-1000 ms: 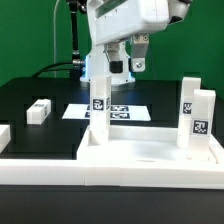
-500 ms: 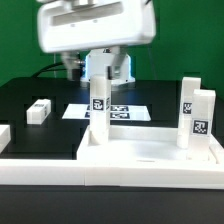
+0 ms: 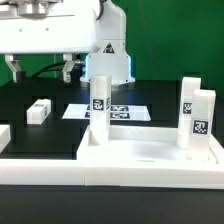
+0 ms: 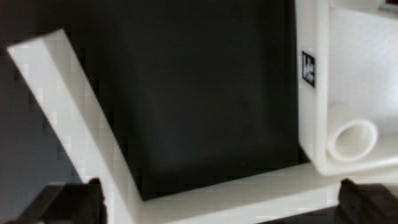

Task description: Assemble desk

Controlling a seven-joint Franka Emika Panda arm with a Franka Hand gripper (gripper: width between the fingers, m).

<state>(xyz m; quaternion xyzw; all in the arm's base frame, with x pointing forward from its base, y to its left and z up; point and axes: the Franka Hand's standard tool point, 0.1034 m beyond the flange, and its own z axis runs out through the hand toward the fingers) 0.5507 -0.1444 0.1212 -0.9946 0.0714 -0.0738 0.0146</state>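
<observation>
Presently, notes on the reach for the next leg.

Panel: desk panel [image 3: 150, 152] lies flat at the front of the black worktop [image 3: 45, 95], rim up, toward the exterior view's right.
Legs standing: one leg [image 3: 98, 105] stands upright at the panel's far corner on the exterior view's left; two more tagged legs [image 3: 195, 118] stand at the far and near corners on the exterior view's right.
Leg loose: a small white block leg [image 3: 39, 110] lies on its side on the worktop, well apart from the panel, toward the exterior view's left.
Gripper: gripper [image 3: 40, 68] hangs high over the exterior view's left half; jaws apart, nothing between them.
Wrist view: shows a white rimmed part with a round socket [image 4: 352, 140] and a small tag [image 4: 310, 68], and a long white bar [image 4: 80, 125] crossing the dark surface. Which parts these are, I cannot tell.
Marker board: marker board [image 3: 80, 111] lies flat behind the panel; leave alone.
Step, as judged: fetching the loose leg seems next.
Doing it well: centre over the block before descending, square the jaws across its narrow sides, come down straight, close only once the fingers straddle it.
Risk: a skewed approach could push the block along the worktop.
</observation>
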